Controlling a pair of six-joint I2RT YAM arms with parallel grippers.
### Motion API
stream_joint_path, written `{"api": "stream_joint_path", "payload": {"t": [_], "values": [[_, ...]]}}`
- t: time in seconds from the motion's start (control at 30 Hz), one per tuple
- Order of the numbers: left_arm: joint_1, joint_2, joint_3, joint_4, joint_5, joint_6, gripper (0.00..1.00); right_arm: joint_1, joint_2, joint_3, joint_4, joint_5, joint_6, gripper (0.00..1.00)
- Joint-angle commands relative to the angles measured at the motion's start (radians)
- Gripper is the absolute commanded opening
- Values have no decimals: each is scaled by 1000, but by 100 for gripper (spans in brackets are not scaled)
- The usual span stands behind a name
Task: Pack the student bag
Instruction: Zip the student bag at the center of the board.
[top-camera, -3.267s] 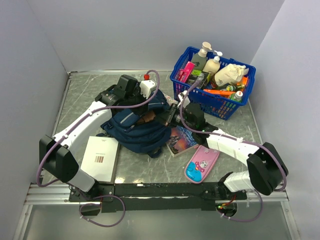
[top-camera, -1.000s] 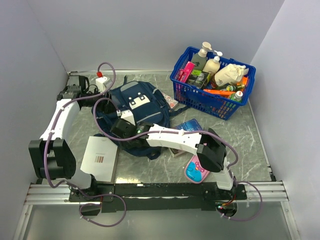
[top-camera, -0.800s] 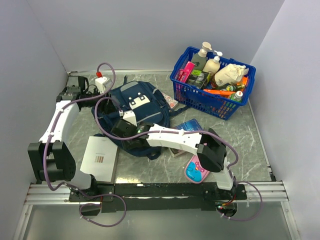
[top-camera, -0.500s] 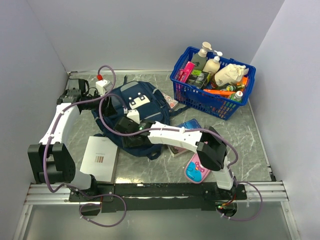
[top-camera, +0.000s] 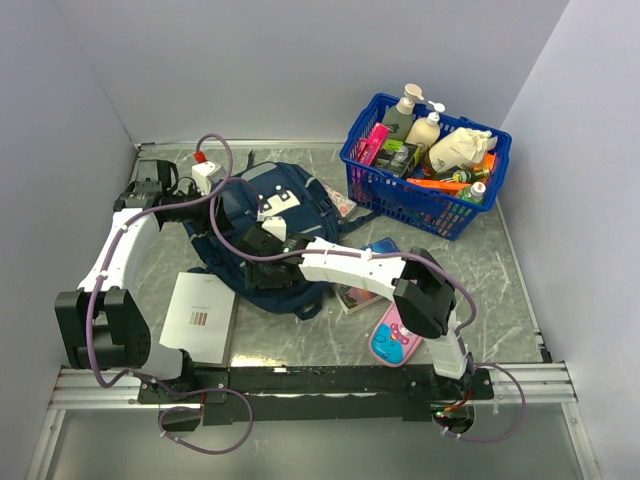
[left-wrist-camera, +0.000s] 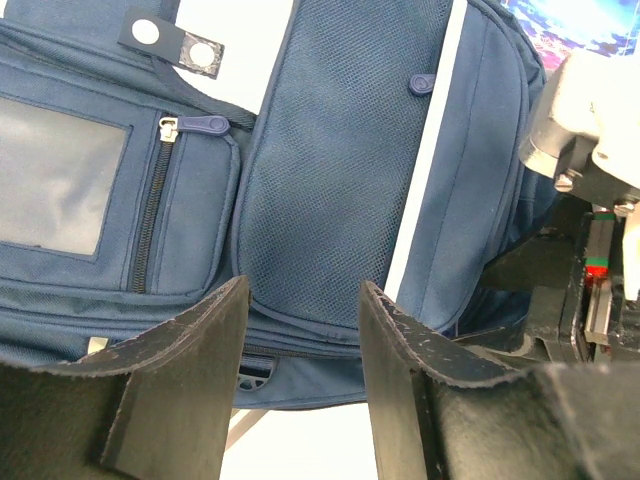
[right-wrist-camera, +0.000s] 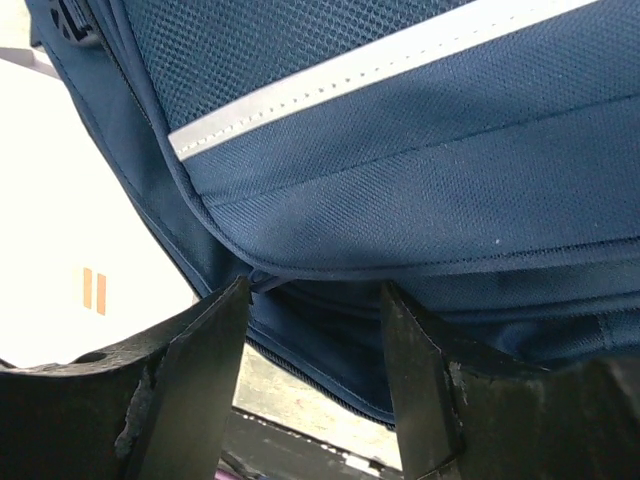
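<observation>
The student bag (top-camera: 275, 210), navy with grey trim and a white patch, lies flat at the centre left of the table. My left gripper (top-camera: 188, 193) hovers over the bag's far left side. In the left wrist view it (left-wrist-camera: 302, 292) is open and empty, with the bag's mesh side pocket (left-wrist-camera: 330, 150) beyond it. My right gripper (top-camera: 250, 245) reaches across over the bag's near left part. Close up, it (right-wrist-camera: 313, 296) is open against a zip seam under the grey trim (right-wrist-camera: 350, 75), and a zip pull sits by its left fingertip (right-wrist-camera: 225, 310).
A white notebook (top-camera: 200, 315) lies near the bag's near left corner. A colourful book (top-camera: 365, 275) and a pink pencil case (top-camera: 403, 330) lie to the right under my right arm. A blue basket (top-camera: 425, 165) full of bottles and packets stands far right.
The bag was bunched up between both grippers earlier and now lies flat. Over the last second my right gripper has slid farther over the bag. The left arm has barely moved in that time.
</observation>
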Motion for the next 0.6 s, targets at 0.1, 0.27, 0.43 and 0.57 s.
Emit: {"api": "stream_joint_path", "payload": {"t": [0.1, 0.27, 0.43, 0.57], "values": [[-3, -26, -6, 23, 51, 29, 53, -20, 29, 36, -7, -15, 42, 60], [-2, -42, -26, 14, 50, 46, 53, -32, 50, 53, 24, -19, 35, 59], [-3, -43, -27, 14, 50, 55, 53, -49, 83, 65, -1, -45, 38, 51], [-3, -36, -21, -18, 73, 90, 51, -60, 63, 36, -18, -33, 30, 35]]}}
